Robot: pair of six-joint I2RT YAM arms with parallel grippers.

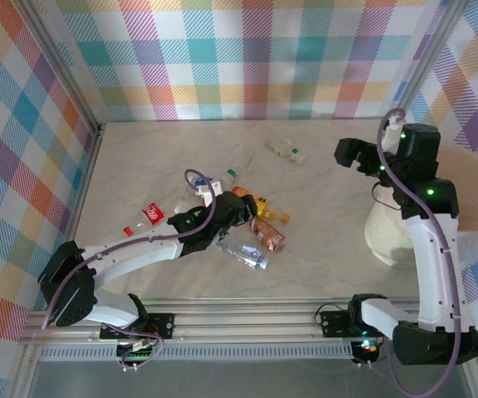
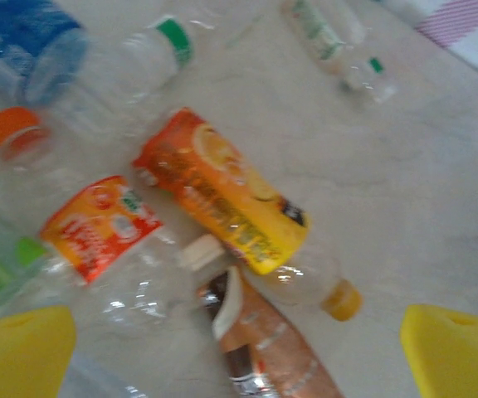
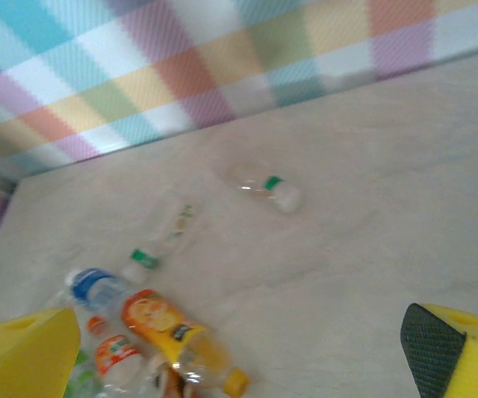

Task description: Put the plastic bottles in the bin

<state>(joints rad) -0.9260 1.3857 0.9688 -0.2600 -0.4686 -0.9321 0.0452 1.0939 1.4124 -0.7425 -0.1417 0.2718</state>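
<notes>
Plastic bottles [image 1: 268,235] clustered | left hand [image 1: 246,207] spread above them | right hand [image 1: 348,156] spread near bin [image 1: 386,240]

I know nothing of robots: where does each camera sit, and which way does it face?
Top external: above and behind the arms, looking down on the pale marbled table, clear plastic bottles and round white bin; both arms show.
Left wrist: on the left arm, looking down at the bottles; yellow fingers show.
Right wrist: on the right arm, facing across the table toward the checked wall; yellow fingers show.
Shared: the orange-labelled, yellow-capped bottle, in all three.
</notes>
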